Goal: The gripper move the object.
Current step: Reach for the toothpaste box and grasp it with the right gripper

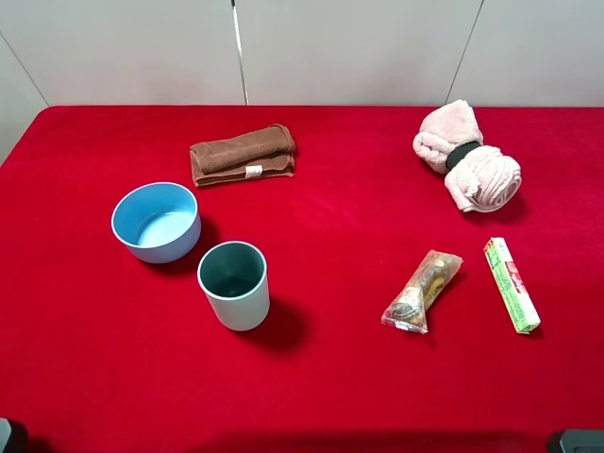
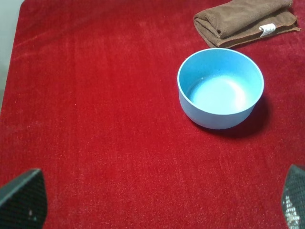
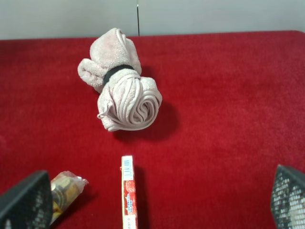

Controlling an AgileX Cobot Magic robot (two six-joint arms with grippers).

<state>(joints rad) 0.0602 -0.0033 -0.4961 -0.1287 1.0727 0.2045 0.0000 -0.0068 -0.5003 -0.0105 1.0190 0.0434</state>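
Box (image 1: 511, 284) flat on red cloth (image 1: 311, 377), my right side, near snack packet (image 1: 422, 291), untouched. Right gripper (image 3: 156, 202) spread wide, empty; left gripper (image 2: 157, 200) same. Step: reach, not yet begun. Next, I guess: lower right one, straddle box's narrow width, pinch.

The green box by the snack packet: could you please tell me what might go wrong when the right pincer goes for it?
1. The green box lies flat and slim on the red cloth, so the open right pincer might slip off it or snag the fabric.
2. The snack packet lies close beside it, so the pincer could nudge that instead.
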